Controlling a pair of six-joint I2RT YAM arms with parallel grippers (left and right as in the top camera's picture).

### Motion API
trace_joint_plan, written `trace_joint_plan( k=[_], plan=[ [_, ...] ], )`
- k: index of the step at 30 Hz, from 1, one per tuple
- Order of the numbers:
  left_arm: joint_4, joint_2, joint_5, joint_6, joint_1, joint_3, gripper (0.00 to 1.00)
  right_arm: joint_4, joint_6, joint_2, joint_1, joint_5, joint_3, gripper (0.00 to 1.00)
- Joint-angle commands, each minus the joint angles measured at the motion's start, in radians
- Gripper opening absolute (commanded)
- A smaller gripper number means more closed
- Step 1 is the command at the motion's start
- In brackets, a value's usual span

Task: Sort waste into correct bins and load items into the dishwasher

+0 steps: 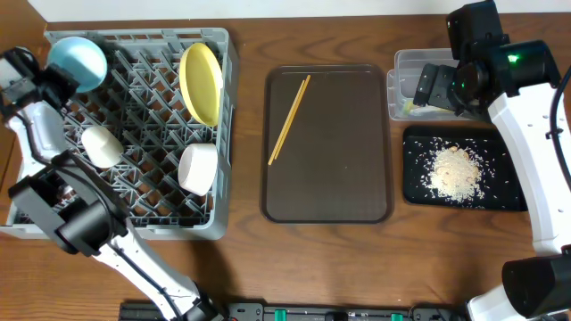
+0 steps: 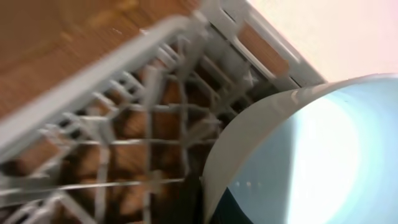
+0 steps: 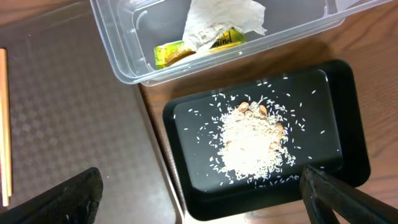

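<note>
The left gripper [image 1: 53, 80] is closed, it seems on the blue bowl's [image 1: 76, 61] rim, at the rack's [image 1: 134, 225] corner. The right gripper [image 3: 199, 190] is wide apart and holds nothing. Under it is rice [image 3: 249, 146] in the black tray [image 3: 339, 106]. Just ahead, the tub [image 3: 121, 59] holds paper [image 3: 217, 22] and a wrapper [image 3: 171, 53]. Its print is too small to read.

Brown wood-grain tabletop [image 1: 357, 267] fills nearly all of the overhead view. Pale off-white surface [image 1: 13, 18] shows along its far edge; wall or floor, can't tell. Black bar with green connectors [image 1: 357, 314] along the near edge. Lighting even, shadows soft.
</note>
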Motion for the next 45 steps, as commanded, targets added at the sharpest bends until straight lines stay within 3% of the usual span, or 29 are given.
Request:
trace_joint_plan(
  k=[1,10,15,22,28,31,45],
  plan=[
    [-0.03,-0.109,-0.195,0.103,0.0,-0.003,0.07,0.0,0.007,-0.01,0.0,0.01,0.004,0.99],
    [-0.051,-0.16,-0.544,0.402,-0.084,-0.003,0.07,0.0,0.007,-0.01,0.0,0.01,0.004,0.99],
    [0.023,-0.14,-0.774,0.609,-0.175,-0.003,0.07,0.0,0.007,-0.01,0.0,0.01,0.004,0.99],
    [0.069,-0.132,-0.855,0.723,-0.257,-0.003,0.07,0.0,0.007,-0.01,0.0,0.01,0.004,0.99],
    [0.147,-0.041,-1.044,0.996,-0.283,-0.004,0.07,0.0,0.007,-0.01,0.0,0.01,0.004,0.99],
    [0.182,-0.009,-1.109,1.005,-0.283,-0.004,0.07,0.0,0.008,-0.01,0.0,0.01,0.004,0.99],
    [0.189,0.022,-1.081,1.07,-0.358,-0.036,0.08,0.0,0.007,-0.01,0.0,0.01,0.004,0.99]
  ],
)
